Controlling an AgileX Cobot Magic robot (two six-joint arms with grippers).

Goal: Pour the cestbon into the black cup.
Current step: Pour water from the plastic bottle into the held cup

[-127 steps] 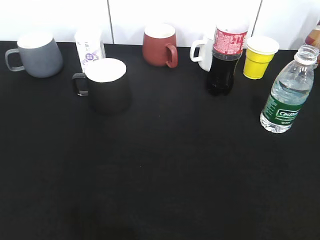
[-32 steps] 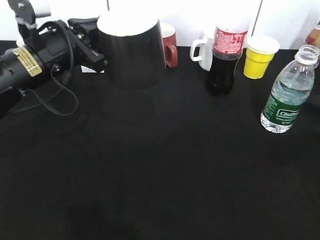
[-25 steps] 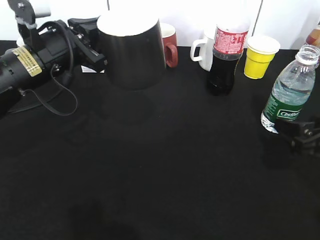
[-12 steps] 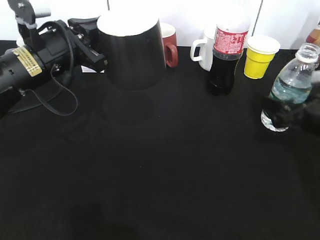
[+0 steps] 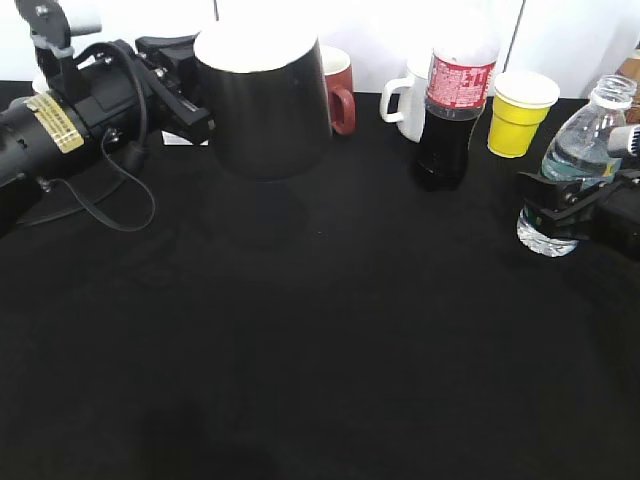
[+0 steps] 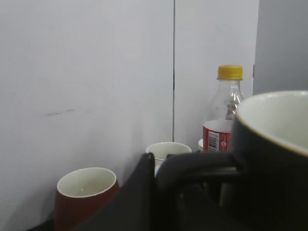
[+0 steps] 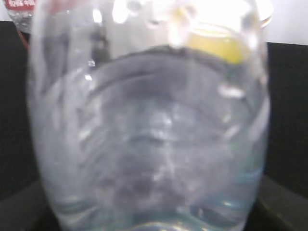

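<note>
The cestbon (image 5: 578, 150) stands at the bench's (image 5: 330, 330) right edge, where we see the right claw (image 5: 560, 200) closed around its middle. Our left claw (image 5: 190, 90) grips the black cup (image 5: 262, 100) by its handle, raised above the bench.

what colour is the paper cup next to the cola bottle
Yellow, white inside; the paper cup shows best in the exterior view.

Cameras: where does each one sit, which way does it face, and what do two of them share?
Exterior: in front, slanting down at the table; both arms show, left tool holding the black cup, right tool at the cestbon.
Left wrist: level, toward the wall; cup rim, tool finger.
Right wrist: pressed up against the cestbon.
Shared: the dark red mug.
</note>
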